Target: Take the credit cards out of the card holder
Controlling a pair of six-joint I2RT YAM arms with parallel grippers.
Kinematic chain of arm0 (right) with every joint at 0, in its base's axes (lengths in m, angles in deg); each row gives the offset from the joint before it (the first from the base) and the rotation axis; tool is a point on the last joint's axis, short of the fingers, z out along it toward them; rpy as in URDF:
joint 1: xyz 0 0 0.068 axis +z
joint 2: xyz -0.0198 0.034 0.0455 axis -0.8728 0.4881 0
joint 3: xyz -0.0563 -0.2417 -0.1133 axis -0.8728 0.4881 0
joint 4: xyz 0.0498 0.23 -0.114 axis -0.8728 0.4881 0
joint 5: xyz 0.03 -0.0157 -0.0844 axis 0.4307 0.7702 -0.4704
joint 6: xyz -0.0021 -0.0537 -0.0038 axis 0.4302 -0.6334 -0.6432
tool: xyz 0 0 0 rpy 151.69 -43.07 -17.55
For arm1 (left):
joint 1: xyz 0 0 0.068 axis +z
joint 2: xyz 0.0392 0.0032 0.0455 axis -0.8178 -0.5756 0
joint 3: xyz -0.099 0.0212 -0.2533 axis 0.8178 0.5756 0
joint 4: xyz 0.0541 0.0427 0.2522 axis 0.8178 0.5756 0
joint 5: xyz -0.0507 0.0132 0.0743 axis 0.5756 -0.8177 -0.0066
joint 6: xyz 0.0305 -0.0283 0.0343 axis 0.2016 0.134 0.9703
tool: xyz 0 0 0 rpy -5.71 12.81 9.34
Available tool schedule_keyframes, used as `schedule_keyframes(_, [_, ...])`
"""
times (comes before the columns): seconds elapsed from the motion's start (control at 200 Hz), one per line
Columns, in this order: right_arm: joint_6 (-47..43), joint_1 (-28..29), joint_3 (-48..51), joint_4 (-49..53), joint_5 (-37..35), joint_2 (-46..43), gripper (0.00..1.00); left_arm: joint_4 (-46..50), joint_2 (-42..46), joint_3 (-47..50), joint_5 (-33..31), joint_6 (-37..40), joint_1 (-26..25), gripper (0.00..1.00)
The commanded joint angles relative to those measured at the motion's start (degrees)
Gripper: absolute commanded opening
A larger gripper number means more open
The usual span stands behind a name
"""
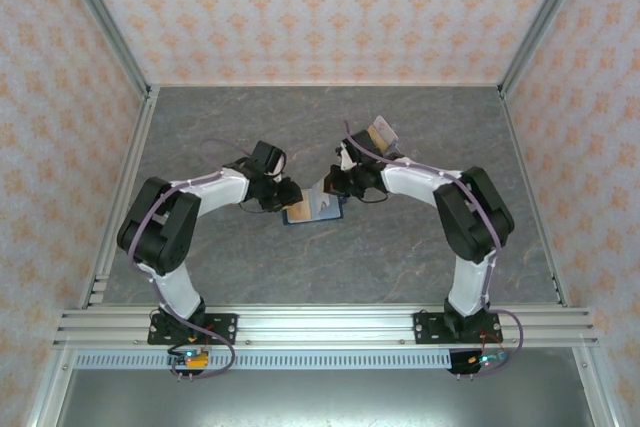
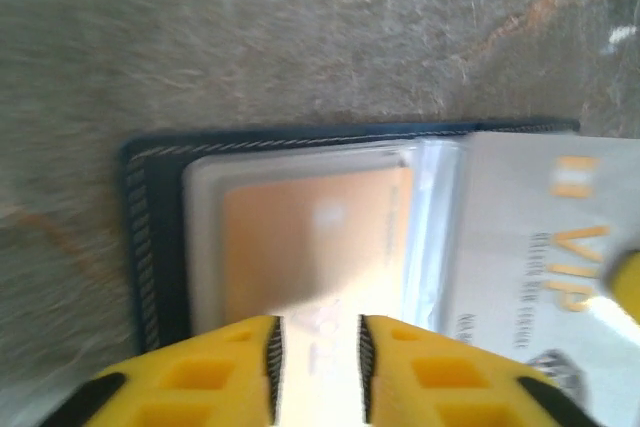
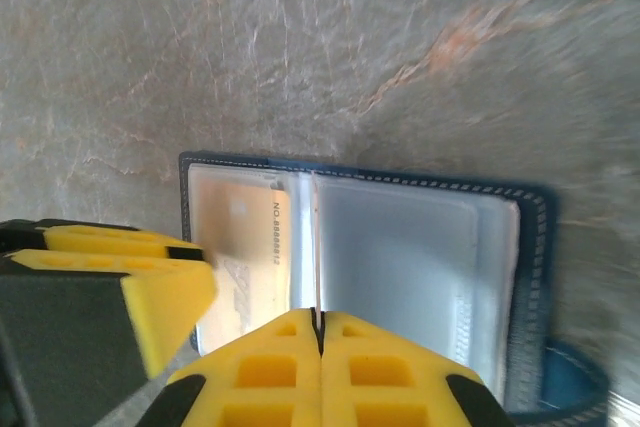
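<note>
Card holder [image 1: 313, 210] lies open and flat on the table [image 1: 250, 127], between the two arms. A brown card [image 1: 382, 132] is already out, on the table beyond the right arm and well apart from the holder. An orange card [image 3: 245, 237] sits in the left clear pocket.

Right gripper [image 3: 320, 319]: fingers closed tight on a thin pale sheet seen edge-on along the fold. This is likely the grey card [image 2: 530, 247] marked VIP (could be a sleeve page; not sure).

Left gripper [image 2: 320, 332]: fingers a narrow gap apart over the left page. Whether it is pinching or merely pinning, cannot tell.

Step in hand, by my reading: drawing the grey card free. Pull straight along the pocket mouth, slowly. The left gripper should hold the holder down so it does not lift with the card. A thin card may bend or slip, so keep the pinch deep.
</note>
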State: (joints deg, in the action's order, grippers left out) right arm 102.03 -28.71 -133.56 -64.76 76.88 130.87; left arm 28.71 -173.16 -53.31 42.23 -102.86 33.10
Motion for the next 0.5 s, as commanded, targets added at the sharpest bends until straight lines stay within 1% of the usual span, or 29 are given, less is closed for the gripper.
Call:
schedule_keyframes(0.0, [-7.14, -0.12, -1.69, 6.22, -9.39, -5.69, 0.00, 8.12, 6.50, -2.45, -8.52, 2.20, -0.14, 0.41])
schedule_keyframes(0.14, [-12.48, -0.71, -4.28, 8.62, -19.15, -10.02, 0.00, 14.11, 12.63, -3.61, -17.61, 3.38, -0.08, 0.59])
schedule_keyframes(0.275, [-17.64, -2.78, -8.86, 10.59, -24.35, -12.65, 0.00, 19.33, 17.33, -3.38, -25.61, 3.95, 0.37, 0.77])
schedule_keyframes(0.35, [-20.49, -4.45, -11.55, 11.59, -26.24, -13.24, 0.00, 20.90, 19.58, -2.54, -28.21, 3.95, 1.07, 0.84])
schedule_keyframes(0.495, [-26.19, -7.52, -15.93, 14.43, -27.48, -12.91, 0.00, 21.17, 23.68, 0.49, -29.97, 3.57, 3.25, 0.97])
